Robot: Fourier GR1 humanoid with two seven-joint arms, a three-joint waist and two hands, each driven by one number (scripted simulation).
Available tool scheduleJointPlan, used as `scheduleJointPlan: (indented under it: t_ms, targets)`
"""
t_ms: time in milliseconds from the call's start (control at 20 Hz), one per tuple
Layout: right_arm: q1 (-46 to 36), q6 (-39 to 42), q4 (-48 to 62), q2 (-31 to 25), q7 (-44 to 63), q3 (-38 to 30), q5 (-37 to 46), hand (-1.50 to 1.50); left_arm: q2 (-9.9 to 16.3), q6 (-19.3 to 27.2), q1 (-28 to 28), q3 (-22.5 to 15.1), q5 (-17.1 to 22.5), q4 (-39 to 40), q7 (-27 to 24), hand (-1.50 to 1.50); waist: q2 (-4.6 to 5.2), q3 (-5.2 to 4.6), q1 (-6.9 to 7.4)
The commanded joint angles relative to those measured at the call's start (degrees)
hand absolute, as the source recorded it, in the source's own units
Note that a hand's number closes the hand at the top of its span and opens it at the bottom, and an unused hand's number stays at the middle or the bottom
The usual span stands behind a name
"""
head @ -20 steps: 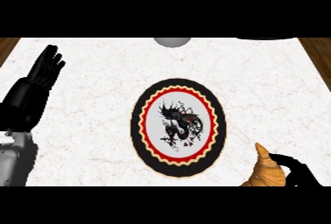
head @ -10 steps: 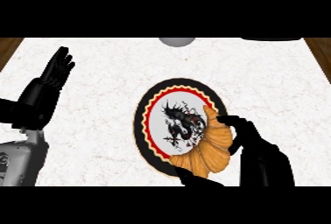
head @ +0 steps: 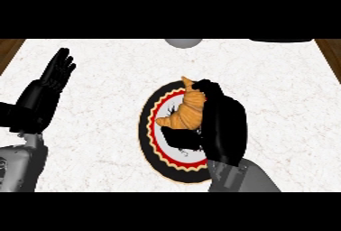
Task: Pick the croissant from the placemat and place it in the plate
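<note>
Black fingers of the right hand are curled around the croissant, holding it along its right side so the pastry sticks out toward 9 o'clock from the palm. It's sitting right over the plate, roughly over the upper half, with one pointy tip poking past the rim at about 12 o'clock. Can't honestly tell if the croissant is touching the plate or hanging just above it, since the hand covers the underside. My guess is it's gripped from the side like that so the hand can just open up and let it settle flat in the middle.

Plate itself is the fancy kind, white centre with a dark figure, red and cream scalloped ring, sitting mid-counter on the white marble countertop.

Way out at 9 o'clock, the left hand is parked with fingers straight and pointing up, holding nothing, well apart from the plate. Just resting there out of the way, I'd say.

Something grey and round peeks in at 12 o'clock at the far edge. No placemat in sight.
</note>
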Motion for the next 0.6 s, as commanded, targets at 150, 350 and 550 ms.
scheduleJointPlan:
  t_ms: [150, 350, 550]
  targets:
    - [-8.11, -8.13, 20.7, 0.64, 2.46, 0.16, -5.25, 1.5, -1.3, 0.58, 1.2, -1.19, -1.84, -2.66, 0.53, 0.0, -0.02, 0.03, 0.2]
    - [-7.84, -21.5, 27.06, 0.64, -0.45, -3.47, -9.54, -1.5, -2.94, 1.4, -0.04, -2.28, -1.89, -2.47, 2.5, 0.0, 0.22, 0.08, 0.7]
    - [-12.16, -26.57, 36.55, 0.65, -7.29, -4.44, -18.76, -1.5, -0.56, -1.57, -0.26, 0.1, 0.3, -2.94, 2.08, 0.0, 0.27, 0.07, 1.07]
